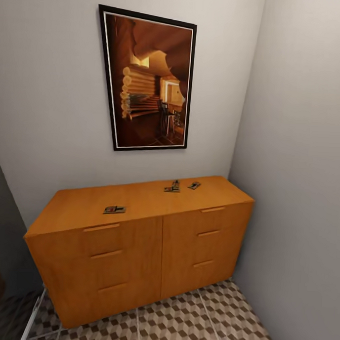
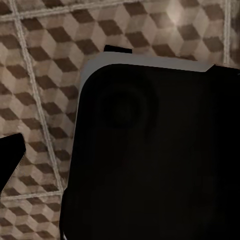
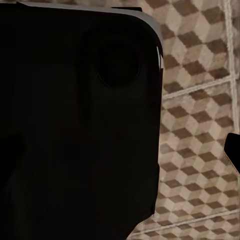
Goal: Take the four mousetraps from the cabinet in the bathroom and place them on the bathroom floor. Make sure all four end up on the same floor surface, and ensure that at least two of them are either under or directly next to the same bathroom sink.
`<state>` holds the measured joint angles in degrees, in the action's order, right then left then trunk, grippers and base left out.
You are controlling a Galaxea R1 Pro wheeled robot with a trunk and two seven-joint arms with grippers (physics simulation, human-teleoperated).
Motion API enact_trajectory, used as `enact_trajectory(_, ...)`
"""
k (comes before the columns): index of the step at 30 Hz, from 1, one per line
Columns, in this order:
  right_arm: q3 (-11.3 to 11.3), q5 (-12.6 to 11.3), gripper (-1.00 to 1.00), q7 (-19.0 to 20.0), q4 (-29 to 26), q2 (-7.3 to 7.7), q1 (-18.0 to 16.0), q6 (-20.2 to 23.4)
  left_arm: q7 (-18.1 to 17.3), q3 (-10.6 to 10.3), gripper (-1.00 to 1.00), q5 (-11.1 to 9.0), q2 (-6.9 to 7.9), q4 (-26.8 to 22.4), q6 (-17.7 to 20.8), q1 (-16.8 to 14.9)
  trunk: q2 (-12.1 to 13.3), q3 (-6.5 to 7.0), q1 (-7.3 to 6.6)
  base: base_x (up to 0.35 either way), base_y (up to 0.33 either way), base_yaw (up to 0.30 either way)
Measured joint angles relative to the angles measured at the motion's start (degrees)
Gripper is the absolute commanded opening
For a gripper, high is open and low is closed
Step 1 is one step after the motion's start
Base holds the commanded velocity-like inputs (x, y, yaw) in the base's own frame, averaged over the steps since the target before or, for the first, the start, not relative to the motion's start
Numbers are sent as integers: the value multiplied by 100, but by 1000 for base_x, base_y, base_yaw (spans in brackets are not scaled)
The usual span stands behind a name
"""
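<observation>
On the flat top of the orange-brown cabinet lie small tan mousetraps with black wire and red marks: one near the front left, and a close group toward the back right, one seemingly overlapping another, one just beside. Both wrist views look past dark robot bodywork onto the cube-patterned bathroom floor, well apart from the traps. Whether either gripper is wide or narrow I cannot tell.

Soft even light in head view, no hard shadows, grey walls shading darker at left edge, orange-brown wooden cabinet evenly lit, wide-angle lean at edges, slight render blur, wrist views dim, pale glare on cube-patterned floor tiles
</observation>
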<state>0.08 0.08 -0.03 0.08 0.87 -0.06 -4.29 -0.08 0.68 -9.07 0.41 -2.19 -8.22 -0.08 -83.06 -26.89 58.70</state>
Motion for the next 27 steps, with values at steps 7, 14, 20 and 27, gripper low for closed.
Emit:
enact_trajectory(7,0,0,100,2,0,0,-1,0,0,0,100,1,-3,0,0,0,0,0,0,309,0,0)
enact_trajectory(14,0,0,100,2,0,0,0,0,0,0,100,3,-5,0,0,0,0,0,1,222,0,0)
enact_trajectory(20,0,0,100,8,0,0,0,0,0,0,100,4,-5,0,0,0,0,0,2,120,0,0)
enact_trajectory(27,0,0,100,4,0,0,-1,0,0,0,100,6,-5,0,0,0,0,0,3,37,0,0)
